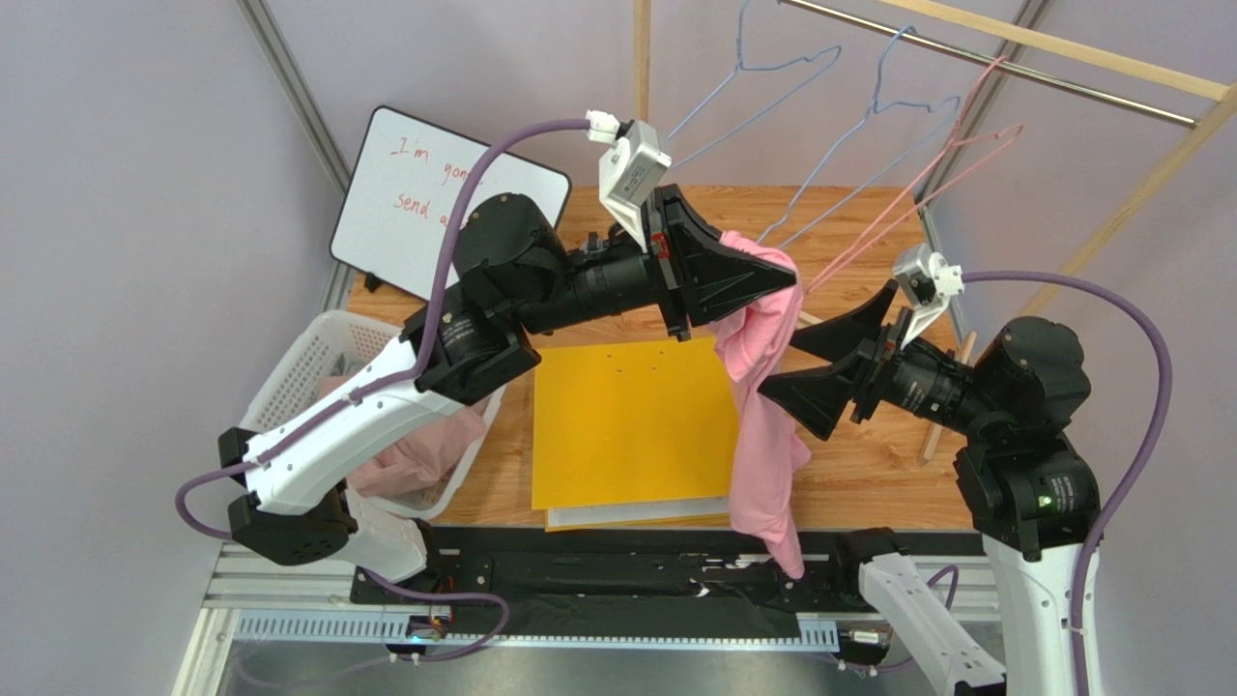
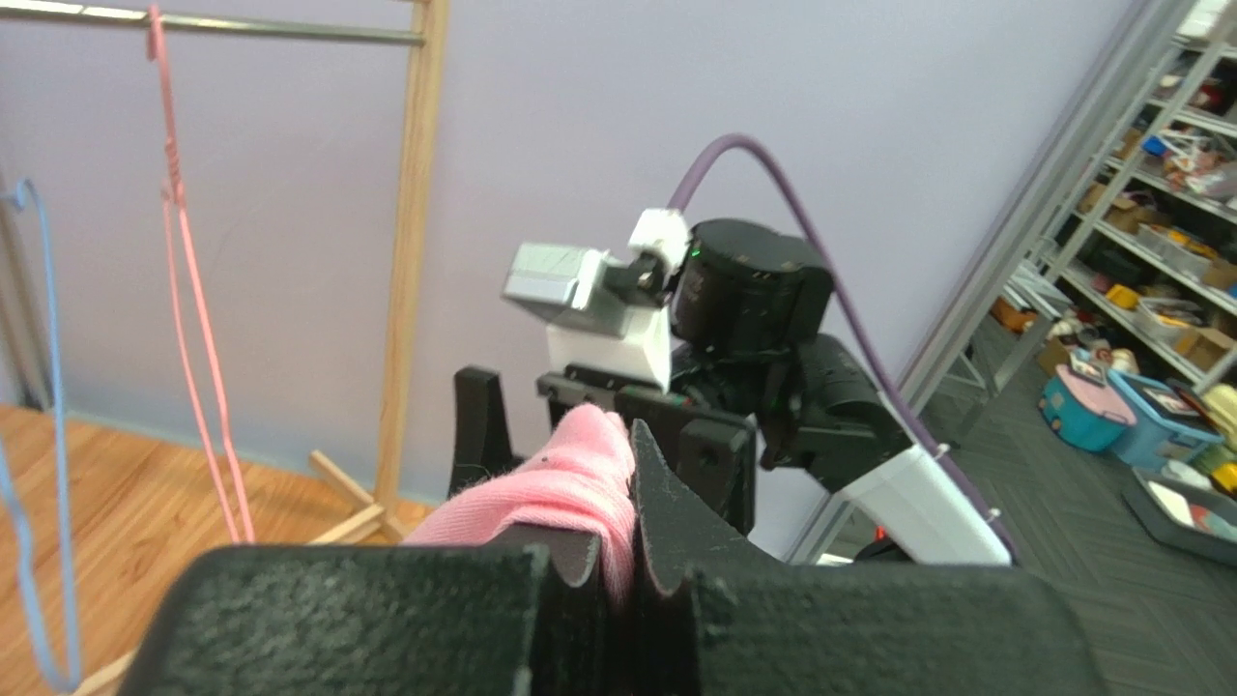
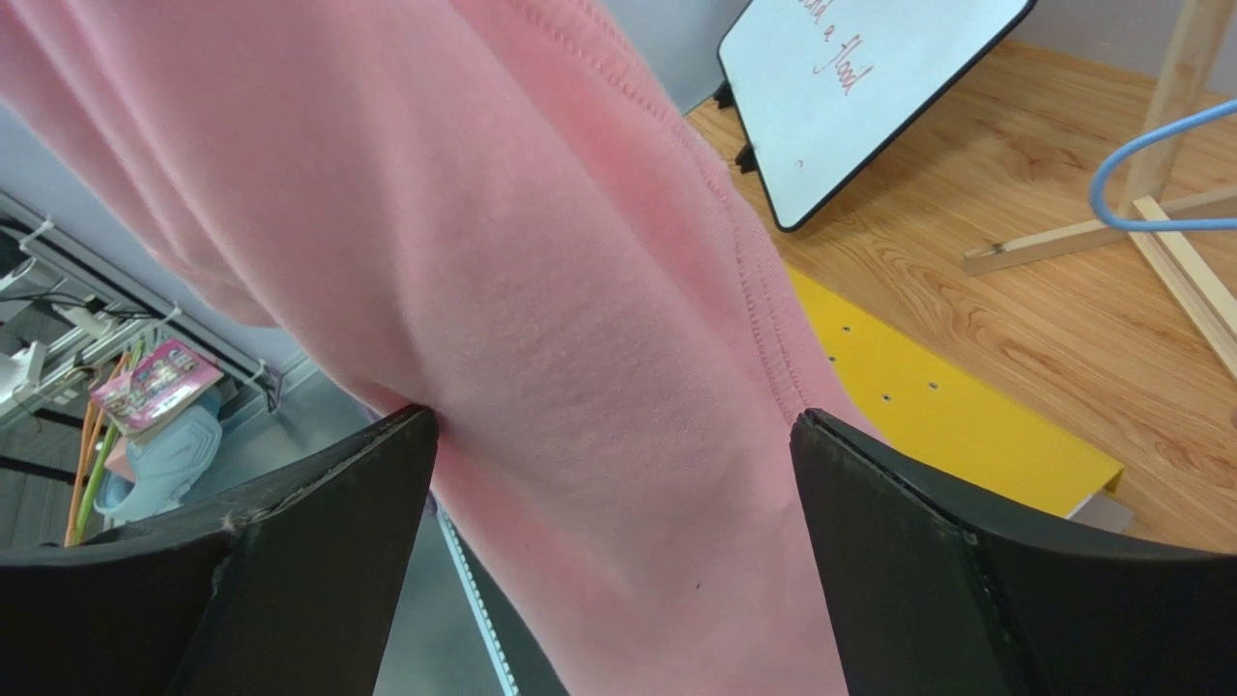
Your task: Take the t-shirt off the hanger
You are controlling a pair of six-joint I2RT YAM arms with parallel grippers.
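Note:
A pink t-shirt (image 1: 765, 406) hangs in mid-air over the table's front edge. My left gripper (image 1: 758, 279) is shut on its top, and a pink fold (image 2: 574, 486) is pinched between the black fingers. My right gripper (image 1: 802, 360) is open, its fingers spread on either side of the hanging cloth (image 3: 581, 348), close against it. A pink wire hanger (image 1: 929, 189) hangs empty on the rail behind the shirt, with two blue hangers (image 1: 871, 102) beside it.
A yellow board (image 1: 632, 421) lies on the wooden table. A white laundry basket (image 1: 312, 370) with pink clothes stands at the left. A small whiteboard (image 1: 436, 196) leans at the back left. The wooden rack post (image 1: 641, 58) stands behind the left gripper.

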